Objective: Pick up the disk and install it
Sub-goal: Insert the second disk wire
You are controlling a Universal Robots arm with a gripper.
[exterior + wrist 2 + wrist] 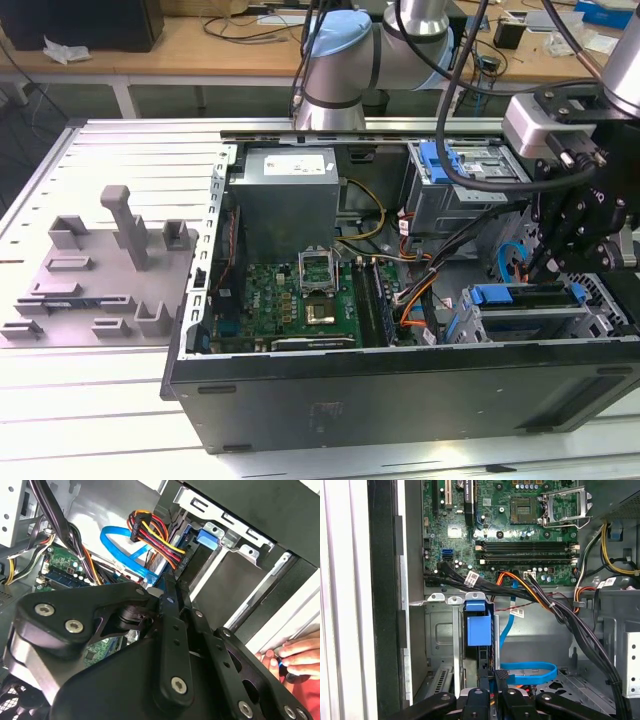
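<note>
Open computer case [400, 390] lies on its side, with the motherboard [300, 300] exposed as the reference point.

Disk [525, 308]: sits in the drive bay beyond the motherboard's memory-slot edge, toward the exterior view's right, against the case's end wall. In the exterior view it appears as a flat grey slab with a blue plastic carrier frame along its upper edge. In the first wrist view the disk [479, 630] is seen edge-on. A square blue tab stands up from a narrow slot between grey metal bay walls, just past the cable bundle [530, 592] that borders the motherboard. The label face is not visible.

Gripper [545, 268]: black, positioned directly over the disk on the side away from the motherboard. In the first wrist view the gripper [492, 677] lines up with the blue tab. It is nearly shut; whether it is clamped on the carrier cannot be told.

A blue flat cable [527, 672] loops beside the disk. In the second wrist view a person's hands are beyond the case, far from the motherboard.
</note>
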